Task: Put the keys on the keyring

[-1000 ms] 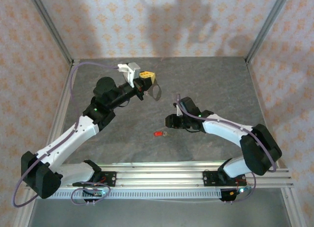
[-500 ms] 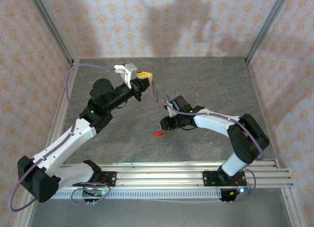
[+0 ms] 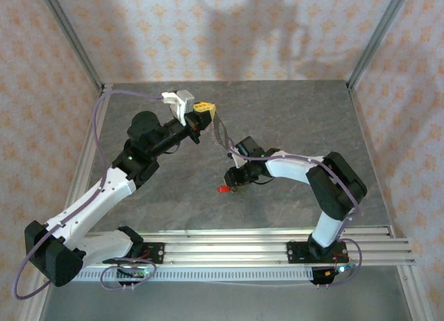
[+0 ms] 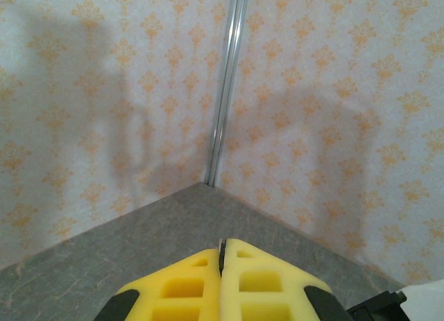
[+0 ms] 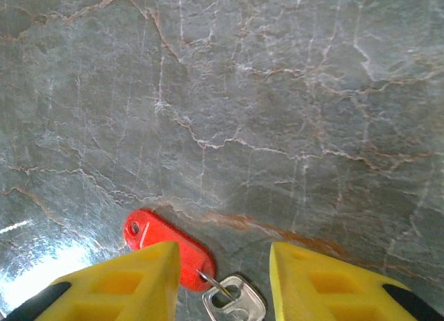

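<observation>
well, right hand (image 5: 223, 265) straddles red key (image 5: 156, 236) (left hand (image 4: 222, 255) pinches keyring (image 3: 220, 130)).

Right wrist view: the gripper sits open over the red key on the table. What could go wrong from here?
1. The key lies flat and off-centre, its red head partly hidden by the right gripper; closing may pinch only an edge or push it away.
2. The keyring hangs from the shut left gripper by a thin edge; it could twist or slip during threading.
</observation>
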You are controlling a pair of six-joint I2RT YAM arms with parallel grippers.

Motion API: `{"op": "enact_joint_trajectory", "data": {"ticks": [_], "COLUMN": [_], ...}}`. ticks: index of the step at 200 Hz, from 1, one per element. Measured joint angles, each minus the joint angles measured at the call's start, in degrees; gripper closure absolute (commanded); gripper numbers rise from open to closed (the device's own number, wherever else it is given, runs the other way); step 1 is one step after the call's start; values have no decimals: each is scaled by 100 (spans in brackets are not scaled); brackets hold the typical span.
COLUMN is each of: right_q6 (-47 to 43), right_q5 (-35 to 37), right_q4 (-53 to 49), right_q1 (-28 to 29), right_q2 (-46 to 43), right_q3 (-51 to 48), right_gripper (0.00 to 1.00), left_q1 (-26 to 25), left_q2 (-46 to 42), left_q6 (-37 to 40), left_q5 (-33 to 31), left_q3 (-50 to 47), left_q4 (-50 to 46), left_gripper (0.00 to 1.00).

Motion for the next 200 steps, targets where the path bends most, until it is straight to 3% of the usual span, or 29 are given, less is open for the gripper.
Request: {"op": "enact_joint_trajectory", "data": {"ticks": [70,153,200], "right_q6": [-39,-39,-39], "right_q5": [-114,-107,-44], "right_q4": [4,116,170], "right_q1": [48,46,46], "right_q2": [68,63,-20], "right_q3": [0,-120,-243], "right_gripper": [73,77,89], "left_q1": [0,0,0], "left_q2": [-20,-74,-74], "left_q6": [0,0,0], "left_q5": [-2,-2,-2], "left_q3": [-2,-2,-4], "left_q4": [-17,-17,-17], "left_gripper": [100,100,100]}}
